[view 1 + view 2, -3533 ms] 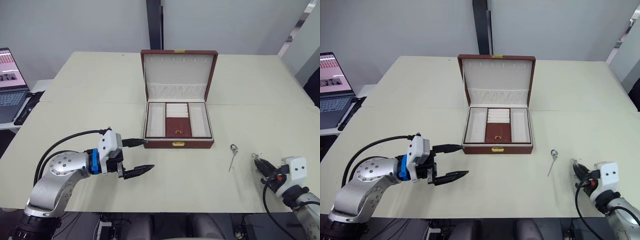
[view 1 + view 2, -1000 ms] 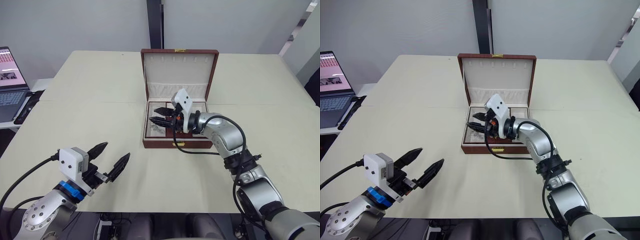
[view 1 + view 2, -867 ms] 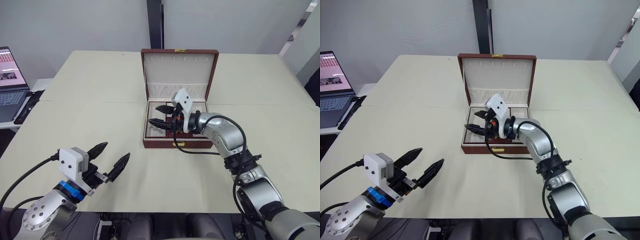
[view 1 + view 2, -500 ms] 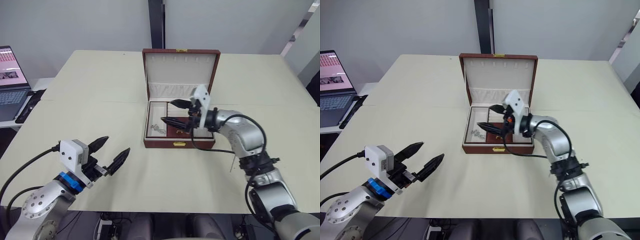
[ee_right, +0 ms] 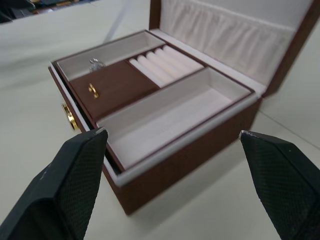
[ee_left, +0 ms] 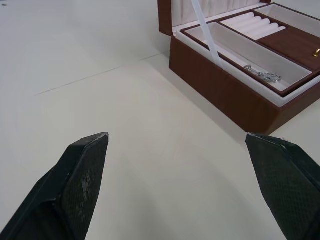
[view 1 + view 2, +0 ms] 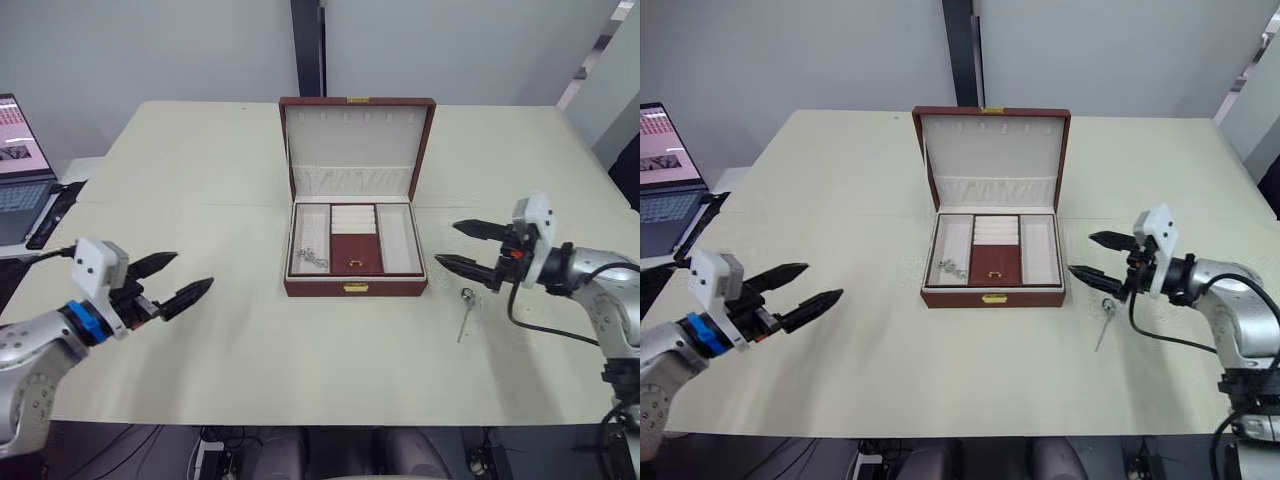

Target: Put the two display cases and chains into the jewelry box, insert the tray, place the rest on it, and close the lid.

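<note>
Since 0.5 s ago the right gripper (image 7: 470, 248) has pulled back out of the jewelry box (image 7: 356, 245) and now hangs just off the box's right side, fingers spread wide with nothing between them. Left behind in the box's left compartment is a small silvery chain (image 7: 312, 262), lying near that compartment's front end.

So 1 piece is still out on the table (image 7: 200, 190): a little pendant-type thing (image 7: 466, 309), round head on a thin stem, sitting just past the box's front right corner. Its long axis runs roughly front to back, head toward the far side of the table, tail angled slightly toward the robot's left. It lies just below and a bit nearer the robot than the right gripper's fingertips, so that arm is clearly the one to grab it. My guess is the next move is a short drop down and back, with the fingers closing across the stem, not along it.

Meanwhile the left gripper (image 7: 170, 280) is well apart from all this, hovering over bare table to the box's left, also wide open and empty. A laptop (image 7: 20, 165) sits off the table's left edge.
</note>
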Action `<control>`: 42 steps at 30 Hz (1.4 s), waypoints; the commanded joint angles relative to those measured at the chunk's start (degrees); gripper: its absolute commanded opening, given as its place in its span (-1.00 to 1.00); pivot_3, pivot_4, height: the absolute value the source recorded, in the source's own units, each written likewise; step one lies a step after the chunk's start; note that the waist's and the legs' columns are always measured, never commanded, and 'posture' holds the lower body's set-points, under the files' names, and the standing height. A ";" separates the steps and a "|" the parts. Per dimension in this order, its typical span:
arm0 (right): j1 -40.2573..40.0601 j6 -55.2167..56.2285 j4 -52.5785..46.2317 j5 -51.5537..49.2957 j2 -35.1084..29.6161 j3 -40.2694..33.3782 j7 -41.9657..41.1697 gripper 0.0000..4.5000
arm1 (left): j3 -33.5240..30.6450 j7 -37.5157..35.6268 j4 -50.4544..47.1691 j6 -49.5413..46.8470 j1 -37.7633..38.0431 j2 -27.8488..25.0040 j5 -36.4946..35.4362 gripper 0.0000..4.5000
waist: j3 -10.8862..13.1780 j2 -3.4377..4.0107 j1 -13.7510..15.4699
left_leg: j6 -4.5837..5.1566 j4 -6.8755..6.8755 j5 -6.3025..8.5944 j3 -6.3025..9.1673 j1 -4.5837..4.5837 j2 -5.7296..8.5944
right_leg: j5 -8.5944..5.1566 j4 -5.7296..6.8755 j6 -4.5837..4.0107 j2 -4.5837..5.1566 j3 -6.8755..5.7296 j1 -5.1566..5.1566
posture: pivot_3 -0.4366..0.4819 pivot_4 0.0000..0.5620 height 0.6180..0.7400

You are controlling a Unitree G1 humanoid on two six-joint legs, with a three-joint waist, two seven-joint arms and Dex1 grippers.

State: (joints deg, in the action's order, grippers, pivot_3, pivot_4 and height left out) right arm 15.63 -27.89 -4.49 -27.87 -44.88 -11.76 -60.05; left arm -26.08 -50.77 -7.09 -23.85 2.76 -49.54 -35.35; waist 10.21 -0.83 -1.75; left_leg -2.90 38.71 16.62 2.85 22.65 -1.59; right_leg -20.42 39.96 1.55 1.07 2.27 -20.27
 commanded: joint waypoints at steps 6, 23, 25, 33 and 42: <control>-10.72 5.73 6.46 0.67 -4.31 -11.44 -0.66 0.99 | -4.37 -3.83 10.48 4.37 -2.47 -3.55 3.36 1.00 | 0.04 -0.01 -0.15 | 0.00 0.00 0.00 -0.07 -0.06 -0.02 | 0.00 0.02 0.00 0.01 0.06 0.02 | -0.05 -0.47 1.00; -11.90 10.32 12.03 2.09 -4.23 -11.28 1.70 0.99 | -4.99 -4.23 13.00 5.39 -2.85 -3.02 5.10 1.00 | 0.09 0.02 -0.12 | 0.00 0.00 0.00 -0.09 -0.06 -0.03 | 0.00 0.03 0.00 0.01 0.07 0.03 | -0.05 -0.47 1.00; -11.98 10.39 11.87 2.01 -4.09 -11.26 1.84 0.99 | -4.93 -4.21 12.47 5.27 -2.63 -2.87 4.93 1.00 | 0.09 0.02 -0.12 | 0.00 0.01 0.00 -0.08 -0.06 -0.03 | 0.00 0.03 0.00 0.01 0.06 0.03 | -0.05 -0.47 1.00; -18.43 5.99 -2.18 -0.85 2.69 -11.60 9.46 0.99 | 0.40 -4.56 1.02 3.08 -1.36 0.55 3.06 1.00 | 0.10 0.05 0.02 | -0.01 0.01 0.00 -0.05 0.00 -0.02 | 0.00 0.02 0.00 0.02 0.05 0.04 | -0.05 -0.47 1.00; -25.71 1.84 -17.72 0.14 11.89 -8.52 22.29 0.99 | 15.88 -5.86 -14.65 1.72 -2.28 4.90 3.95 1.00 | 0.10 0.06 0.09 | -0.02 0.02 -0.01 -0.05 -0.01 0.01 | 0.00 0.03 0.01 0.02 0.08 0.07 | -0.05 -0.47 1.00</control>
State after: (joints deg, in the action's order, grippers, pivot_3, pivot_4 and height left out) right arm -9.95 -25.58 -19.23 -28.06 -33.73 -19.67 -40.43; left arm -11.25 -56.03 -18.58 -22.14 1.52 -44.72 -31.23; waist 10.31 -0.78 -1.66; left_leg -2.91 38.73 16.62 2.80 22.62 -1.59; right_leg -20.41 39.99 1.56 1.09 2.34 -20.19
